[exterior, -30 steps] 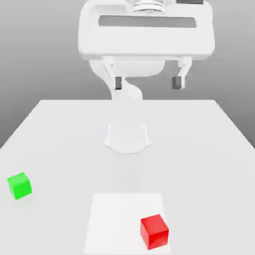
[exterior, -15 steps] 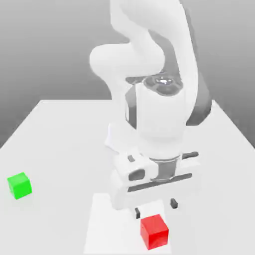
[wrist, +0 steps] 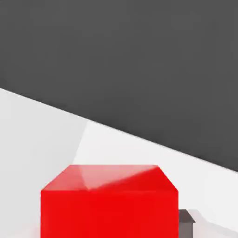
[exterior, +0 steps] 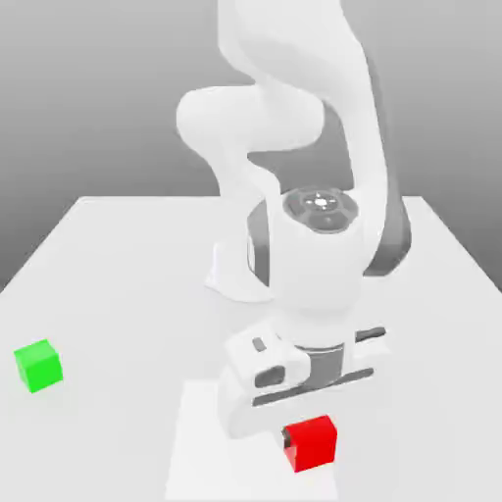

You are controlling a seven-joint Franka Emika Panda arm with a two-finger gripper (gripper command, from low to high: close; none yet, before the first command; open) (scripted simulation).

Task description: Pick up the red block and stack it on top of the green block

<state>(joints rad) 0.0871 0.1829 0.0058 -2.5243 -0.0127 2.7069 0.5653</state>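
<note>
Red block: we see the red block (exterior: 312, 443) low in the exterior view, held in the gripper just above a lighter square patch (exterior: 201, 441) of the white table (exterior: 118, 284); its upper edge is tucked under the white hand of the arm.
Red block, hand view: the red block (wrist: 109, 202) sits close to the camera, top face and one side face showing, plain matte, with no writing that we can read.
Green block: the green block (exterior: 39, 366) rests on the table toward the exterior view's left, well apart from the red block and from the arm.
Gripper: the gripper (exterior: 306, 424) is low over the red block; the pincer is clenched on the block.
Finger: we see one dark grey fingertip (wrist: 186, 221) just beside the red block in the hand view.
Arm: the Franka arm (exterior: 294, 147) bends down from above the table, wrist pointing at the block.
Markings: we read no brand, label or text on any surface.
</note>
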